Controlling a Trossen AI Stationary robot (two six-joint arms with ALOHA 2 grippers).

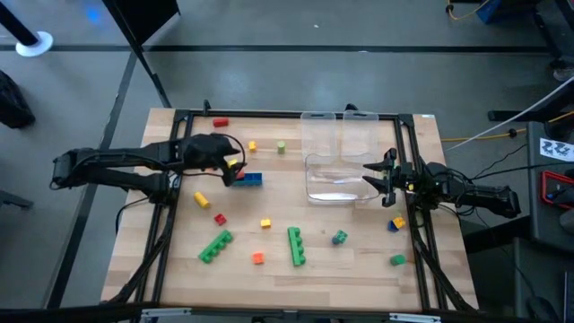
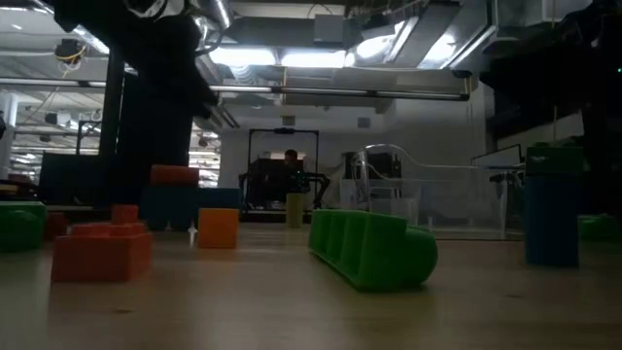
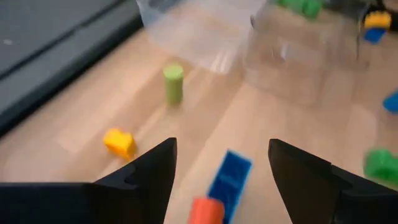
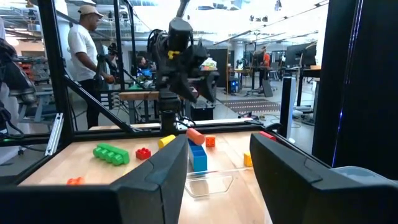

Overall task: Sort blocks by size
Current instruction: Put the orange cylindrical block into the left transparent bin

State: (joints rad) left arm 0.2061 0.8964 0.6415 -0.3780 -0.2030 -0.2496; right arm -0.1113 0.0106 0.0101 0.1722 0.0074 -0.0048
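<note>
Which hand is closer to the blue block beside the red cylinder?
The left hand. It hovers open just over the blue block and the red cylinder. The right hand is open too, far across the table at the clear tray.

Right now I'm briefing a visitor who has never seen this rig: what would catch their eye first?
Probably the bright blocks scattered over the wooden table, above all the two long green bars near the front edge. Next, the left gripper, open, poised right above a blue brick with an orange piece at its end. Opposite, the right gripper, open too, sits at the clear tray.
</note>
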